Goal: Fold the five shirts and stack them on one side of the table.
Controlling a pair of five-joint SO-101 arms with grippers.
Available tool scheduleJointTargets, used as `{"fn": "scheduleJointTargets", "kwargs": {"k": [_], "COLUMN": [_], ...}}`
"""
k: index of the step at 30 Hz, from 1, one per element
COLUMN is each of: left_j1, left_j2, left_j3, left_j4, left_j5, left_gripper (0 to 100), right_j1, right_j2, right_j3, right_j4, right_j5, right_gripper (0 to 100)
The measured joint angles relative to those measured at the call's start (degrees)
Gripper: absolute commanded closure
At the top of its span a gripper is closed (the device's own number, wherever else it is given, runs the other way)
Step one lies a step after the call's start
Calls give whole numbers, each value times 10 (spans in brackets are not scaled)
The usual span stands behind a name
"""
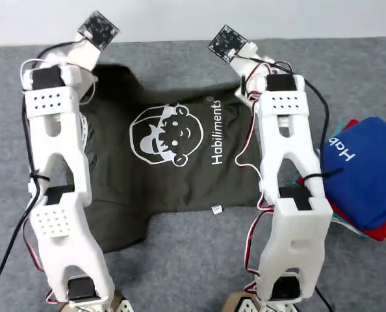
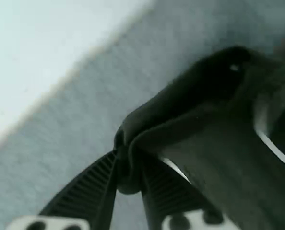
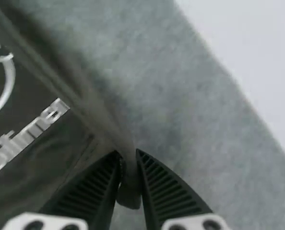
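A dark olive shirt (image 1: pixel 173 169) with a white monkey print lies spread on the grey carpeted table between the two arms. My left gripper (image 2: pixel 129 178) is shut on a bunched fold of the olive shirt (image 2: pixel 190 124) at its far left corner; in the high view the left arm (image 1: pixel 56 130) reaches along the shirt's left side. My right gripper (image 3: pixel 128 184) is shut on the olive shirt's edge (image 3: pixel 41 110) at the far right corner, beside the white lettering. The right arm (image 1: pixel 284 149) runs along the shirt's right side.
A pile of folded shirts, blue (image 1: pixel 365 166) on top with red under it, sits at the table's right edge. The pale wall (image 1: pixel 193 19) borders the far side. Grey carpet (image 1: pixel 193 260) is bare in front of the shirt.
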State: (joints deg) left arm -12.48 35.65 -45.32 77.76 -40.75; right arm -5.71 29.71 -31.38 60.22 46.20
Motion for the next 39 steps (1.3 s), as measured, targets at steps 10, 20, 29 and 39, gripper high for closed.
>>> {"fn": "scheduleJointTargets", "kwargs": {"k": [10, 20, 29, 39], "left_j1": [-28, -38, -43, -43], "left_j2": [-91, -317, -508, -532], "left_j3": [44, 384, 636, 688], "left_j4": [209, 212, 212, 212], "left_j5": [-100, -184, -243, -247], "left_gripper": [996, 996, 995, 992], "right_j1": [0, 0, 0, -16], "right_j2": [-50, -53, -54, -107], "right_j3": [0, 0, 42, 167], "right_j4": [215, 398, 401, 402], "right_j5": [-1, 0, 0, 18], "right_gripper": [986, 984, 984, 984]}}
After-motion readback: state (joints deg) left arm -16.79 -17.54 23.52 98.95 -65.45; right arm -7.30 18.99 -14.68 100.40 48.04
